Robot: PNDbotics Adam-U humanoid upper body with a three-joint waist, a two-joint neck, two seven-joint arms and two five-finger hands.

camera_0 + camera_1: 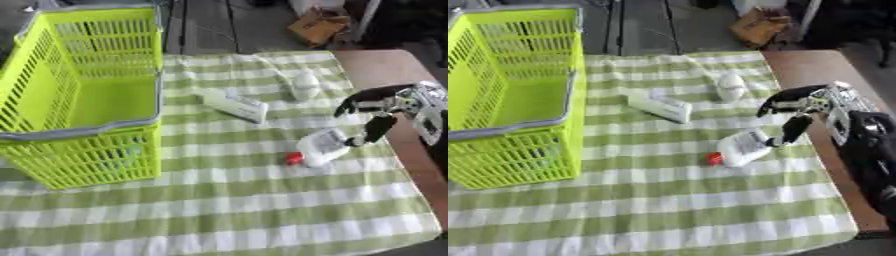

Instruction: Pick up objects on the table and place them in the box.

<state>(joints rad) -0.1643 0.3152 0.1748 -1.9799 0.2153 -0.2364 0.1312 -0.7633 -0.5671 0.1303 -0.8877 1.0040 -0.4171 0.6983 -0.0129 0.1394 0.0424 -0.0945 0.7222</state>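
Lying on its side right of centre on the green-and-white checked tablecloth (219, 210): white plastic bottle with red cap (320, 147). Hovering at its upper right end: black right hand (374, 107), fingers curled downward, thumb tip touching or just beside the bottle. Upper left: lime-green plastic basket (96, 150). Near centre: flat white box (234, 104), with a rounded white object (304, 86) beyond.

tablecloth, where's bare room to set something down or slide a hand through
The near half of the checked tablecloth, in front of the red-capped white bottle and the green basket, is bare. So is the bare brown table edge. The middle right is crowded: white box, white rounded object, and the right hand at the bottle.
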